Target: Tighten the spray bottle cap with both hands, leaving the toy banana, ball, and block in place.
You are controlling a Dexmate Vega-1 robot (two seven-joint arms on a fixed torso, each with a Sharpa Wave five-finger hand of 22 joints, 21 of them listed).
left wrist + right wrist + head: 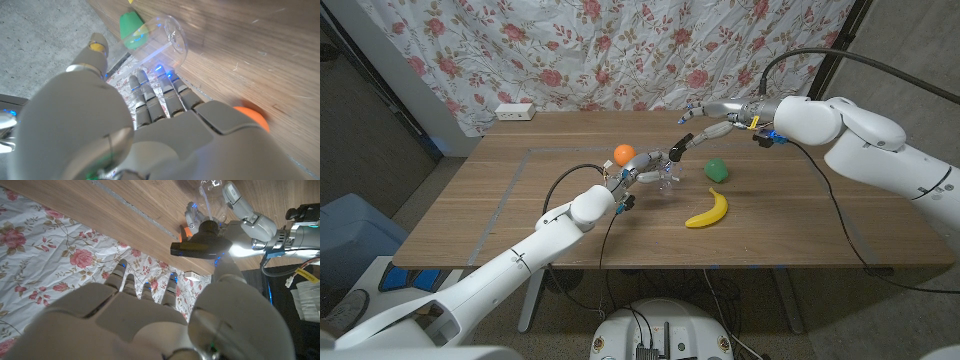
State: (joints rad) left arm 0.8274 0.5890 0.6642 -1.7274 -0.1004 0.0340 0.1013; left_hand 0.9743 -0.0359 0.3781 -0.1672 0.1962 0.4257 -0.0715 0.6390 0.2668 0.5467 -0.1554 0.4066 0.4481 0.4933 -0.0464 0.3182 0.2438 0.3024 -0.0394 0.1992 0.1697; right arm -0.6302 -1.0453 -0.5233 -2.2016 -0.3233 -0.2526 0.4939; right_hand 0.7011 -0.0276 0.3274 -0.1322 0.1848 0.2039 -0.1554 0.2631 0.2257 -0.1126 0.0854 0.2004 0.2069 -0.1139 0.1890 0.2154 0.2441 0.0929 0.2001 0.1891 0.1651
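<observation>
My left hand [642, 177] grips the clear spray bottle [666, 181] near the middle of the table, tilted, with its black spray head [682, 143] pointing up and back. My right hand [712, 118] reaches in from the right with its fingers spread. Its thumb tip [221, 262] is at the black spray head [199, 243], and its other fingers stand apart from it. The wrist views show the clear bottle [166, 39] past my left fingers [150, 97], and my left hand [246, 216] around the bottle [210, 199]. The orange ball [623, 153] lies just behind my left hand.
A green block [716, 169] sits right of the bottle, and the yellow toy banana [708, 210] lies in front of it. A white power strip [515, 111] rests at the table's far left edge, under a floral curtain [620, 50]. Cables hang from both arms.
</observation>
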